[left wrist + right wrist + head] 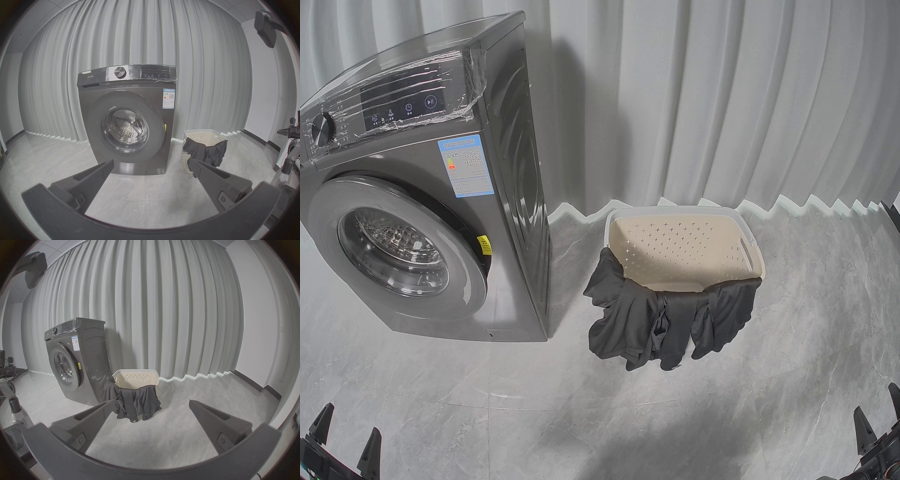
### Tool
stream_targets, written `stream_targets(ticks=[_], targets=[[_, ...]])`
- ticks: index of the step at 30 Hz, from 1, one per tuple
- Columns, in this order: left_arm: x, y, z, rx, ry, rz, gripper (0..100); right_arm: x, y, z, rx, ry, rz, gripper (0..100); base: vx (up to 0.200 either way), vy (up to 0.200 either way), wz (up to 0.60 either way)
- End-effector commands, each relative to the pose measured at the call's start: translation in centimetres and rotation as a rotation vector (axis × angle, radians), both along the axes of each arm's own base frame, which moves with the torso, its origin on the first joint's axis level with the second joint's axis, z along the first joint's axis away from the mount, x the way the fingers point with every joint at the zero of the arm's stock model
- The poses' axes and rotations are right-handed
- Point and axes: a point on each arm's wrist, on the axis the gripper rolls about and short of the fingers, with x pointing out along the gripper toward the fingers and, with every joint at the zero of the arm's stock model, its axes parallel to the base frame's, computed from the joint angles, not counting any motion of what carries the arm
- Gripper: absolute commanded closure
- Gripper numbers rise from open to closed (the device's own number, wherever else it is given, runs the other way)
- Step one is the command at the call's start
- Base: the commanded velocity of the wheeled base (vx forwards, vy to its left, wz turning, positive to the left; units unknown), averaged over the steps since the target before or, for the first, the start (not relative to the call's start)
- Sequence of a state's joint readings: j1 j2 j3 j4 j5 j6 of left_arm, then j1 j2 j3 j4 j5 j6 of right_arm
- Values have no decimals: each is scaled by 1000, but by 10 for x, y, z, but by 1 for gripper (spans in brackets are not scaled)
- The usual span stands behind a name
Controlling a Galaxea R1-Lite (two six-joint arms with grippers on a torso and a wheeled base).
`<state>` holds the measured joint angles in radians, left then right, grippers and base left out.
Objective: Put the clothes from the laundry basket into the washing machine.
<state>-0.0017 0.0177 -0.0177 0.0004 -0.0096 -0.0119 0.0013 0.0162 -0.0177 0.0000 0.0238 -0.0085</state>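
Note:
A dark grey washing machine (pixel 425 187) stands on the floor at the left, its round glass door (pixel 394 250) shut. To its right sits a cream laundry basket (pixel 687 244) with dark clothes (pixel 669 312) draped over its near rim. My left gripper (pixel 345 437) is low at the near left, open and holding nothing. My right gripper (pixel 878 415) is low at the near right, also open and holding nothing. Both are well short of the basket. From the left wrist, the left gripper (pixel 150 164) faces the machine (pixel 128 122). From the right wrist, the right gripper (pixel 151 404) faces the basket (pixel 136 379).
White pleated curtains (pixel 706 94) hang behind the machine and basket. Pale marble-look floor (pixel 550 406) lies open between me and both objects. A narrow gap separates the machine's side from the basket.

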Motion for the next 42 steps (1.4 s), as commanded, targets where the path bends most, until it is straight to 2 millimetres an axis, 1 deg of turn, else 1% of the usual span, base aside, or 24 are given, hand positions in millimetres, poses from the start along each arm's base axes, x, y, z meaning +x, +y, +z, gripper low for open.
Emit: stream_targets(ticks=[1, 12, 21, 42], targets=[[0, 0, -5, -2, 1, 1, 0, 0, 0, -5, -1, 1, 1, 0, 0, -200, 0], [0, 0, -5, 0, 1, 1, 0, 0, 0, -5, -1, 1, 1, 0, 0, -200, 0], [0, 0, -5, -2, 0, 1, 0, 0, 0, -5, -1, 1, 1, 0, 0, 0, 0], [0, 0, -5, -5, 1, 1, 0, 0, 0, -5, -1, 1, 1, 0, 200, 0, 0]])
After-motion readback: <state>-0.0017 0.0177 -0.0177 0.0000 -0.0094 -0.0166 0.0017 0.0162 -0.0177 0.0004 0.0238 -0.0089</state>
